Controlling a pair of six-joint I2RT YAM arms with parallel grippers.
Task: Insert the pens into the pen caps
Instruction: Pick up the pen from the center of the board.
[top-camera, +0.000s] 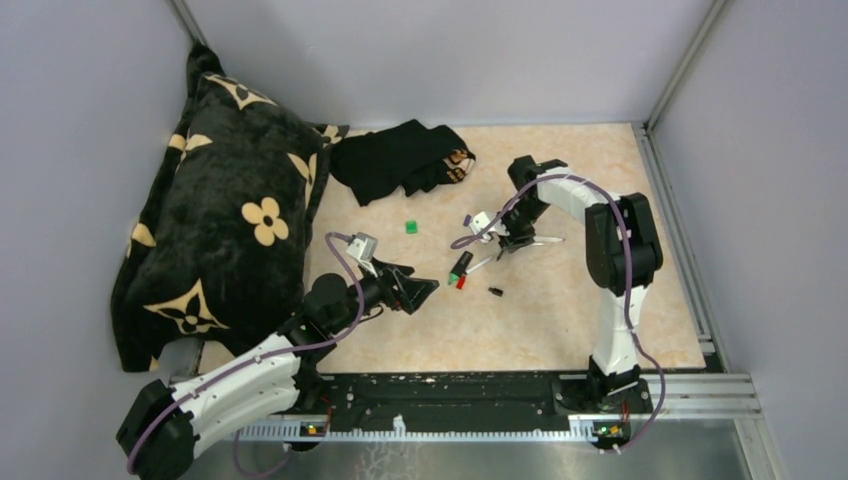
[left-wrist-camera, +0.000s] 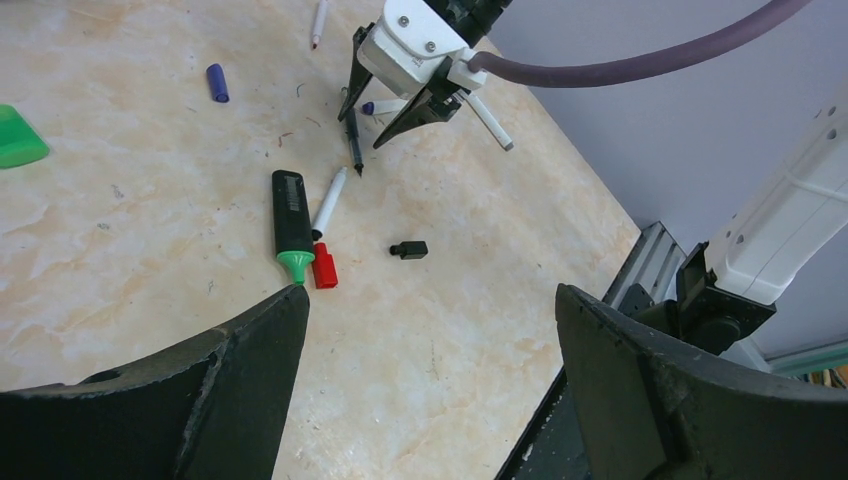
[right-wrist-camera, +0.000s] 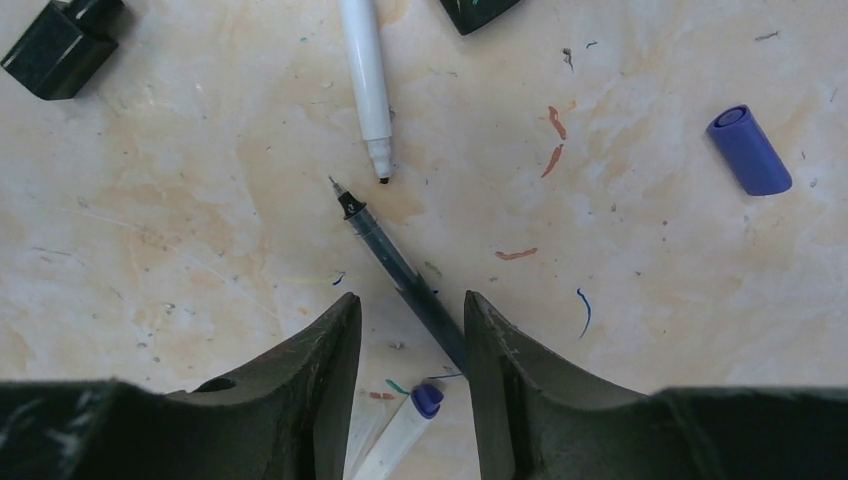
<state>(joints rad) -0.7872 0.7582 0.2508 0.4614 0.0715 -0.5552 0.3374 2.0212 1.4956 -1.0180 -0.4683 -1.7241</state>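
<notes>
My right tool (right-wrist-camera: 412, 305) is down over the dark pen (right-wrist-camera: 395, 262), one finger on either side of the barrel. The jaws stand part-way apart. The pen runs against the right-hand finger, there is a gap at the left one, and I judge it is not yet pinched. The pen lies flat on the bench (top-camera: 560, 330), right of centre. Its long axis is slanted across the gap rather than square to the fingers. Its fine tip points out ahead of the tool, toward the tip of a white pen (right-wrist-camera: 366, 80) just beyond it.

That slant is what the grasp turns on, because closing now would likely swing the barrel before it seats. My left tool (left-wrist-camera: 430, 290) hangs wide open with nothing in it, well apart on the near left, so the right arm is plainly nearer. The black cap (left-wrist-camera: 409, 249) lies nearer than the pen, and the purple cap (right-wrist-camera: 750, 150) is off to one side.
</notes>
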